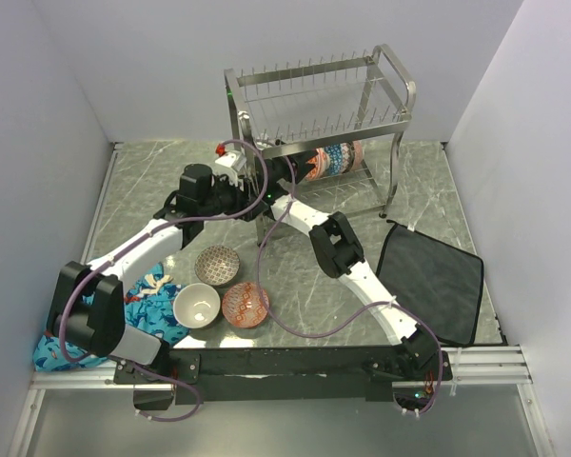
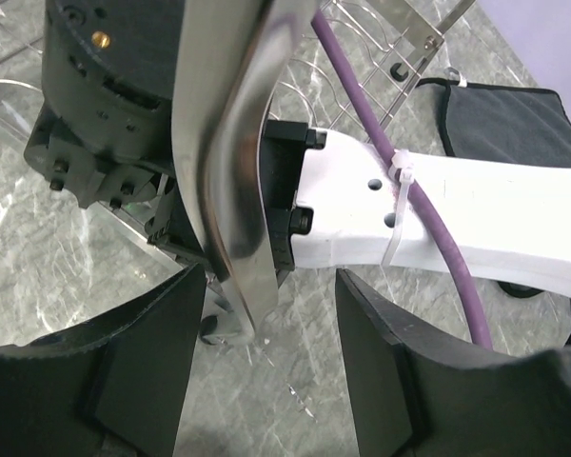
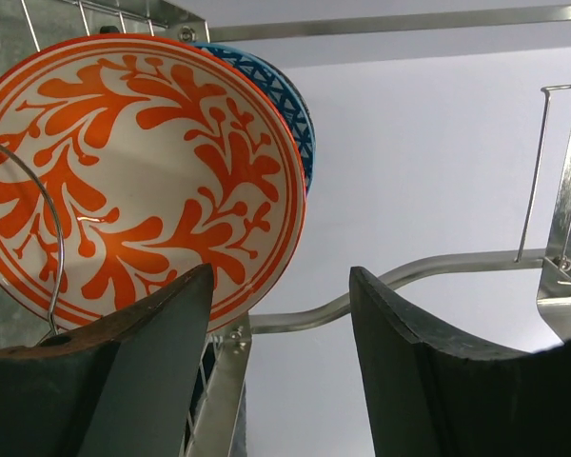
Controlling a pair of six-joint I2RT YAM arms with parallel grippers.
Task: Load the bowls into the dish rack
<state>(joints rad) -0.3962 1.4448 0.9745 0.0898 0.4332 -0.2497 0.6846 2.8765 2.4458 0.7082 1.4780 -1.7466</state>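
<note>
Inspection from above: the dish rack point(image 1: 324, 114) stands at upper centre of the frame on the marbled table point(image 1: 428, 181). A close row of patterned bowls point(image 1: 331, 160) stands on edge in its lower tier. Three bowls remain on the table at lower left of centre: the brown-grey bowl point(image 1: 217, 265), the cream-white bowl point(image 1: 197, 305) and the pinkish-red bowl point(image 1: 246, 304), the last two touching. A blue patterned cloth point(image 1: 152, 309) lies left of them, and a dark mat point(image 1: 428, 281) lies at right. The left arm point(image 1: 143, 243) and right arm point(image 1: 338, 243) both reach to the rack's left end.

Left wrist view: the left gripper point(image 2: 271, 286) has its fingers apart. The rack's steel end post point(image 2: 233, 190) stands just ahead of the gap; whether it touches either finger cannot be told. The right arm's white link crosses at right.

Right wrist view: the right gripper point(image 3: 281, 276) has its fingers apart with nothing between them. The red-orange bowl point(image 3: 138, 181) stands on edge at upper left, with the blue bowl point(image 3: 290, 109) directly behind it.
</note>
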